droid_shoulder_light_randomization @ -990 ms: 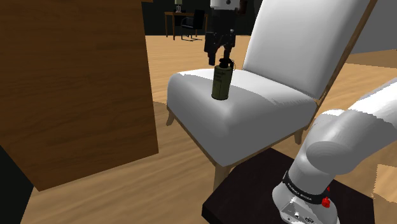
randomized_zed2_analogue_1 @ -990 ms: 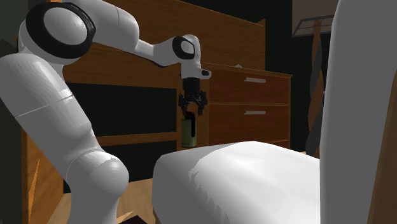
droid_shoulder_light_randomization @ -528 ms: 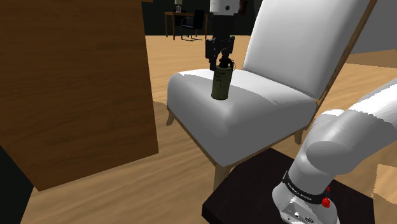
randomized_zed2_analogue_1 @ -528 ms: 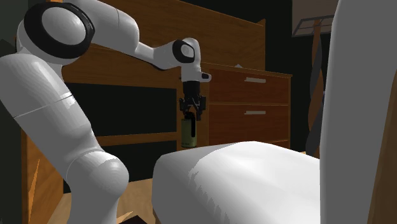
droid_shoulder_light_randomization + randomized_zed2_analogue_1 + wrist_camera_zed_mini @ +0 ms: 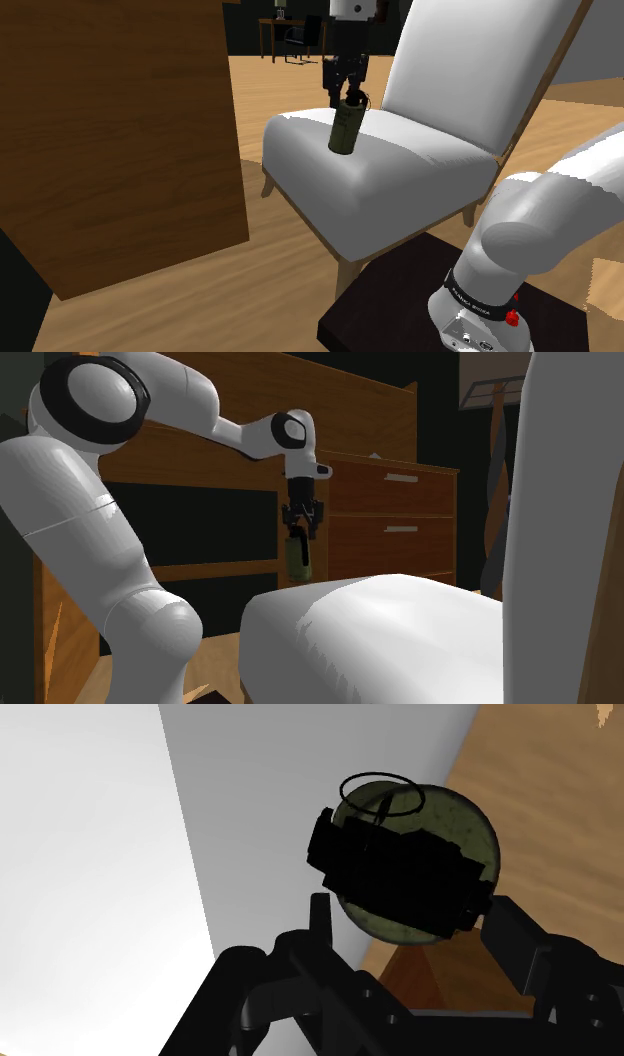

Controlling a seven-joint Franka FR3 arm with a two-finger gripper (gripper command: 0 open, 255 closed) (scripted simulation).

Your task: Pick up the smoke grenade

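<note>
The smoke grenade [image 5: 343,128] is an olive-green can with a black top and a thin pull ring. It hangs slightly tilted, its base just above the white seat of the armchair [image 5: 400,170], near the seat's far edge. My gripper [image 5: 347,92] comes straight down onto it and is shut on the black top. In the second exterior view the gripper [image 5: 302,532] clasps the can [image 5: 297,559] in front of the wooden drawers. In the wrist view the fingers [image 5: 321,916] clasp the black top of the grenade [image 5: 465,824] from both sides.
A tall wooden dresser [image 5: 120,130] stands close at the shoulder view's left. The armchair's white backrest [image 5: 470,70] rises just beyond the gripper. Wooden floor lies around the chair. A dark desk and chair [image 5: 292,35] stand far back. My black stand [image 5: 390,300] is at lower right.
The fingers have shut on the grenade's top. The can now leans and has risen a little off the seat.
</note>
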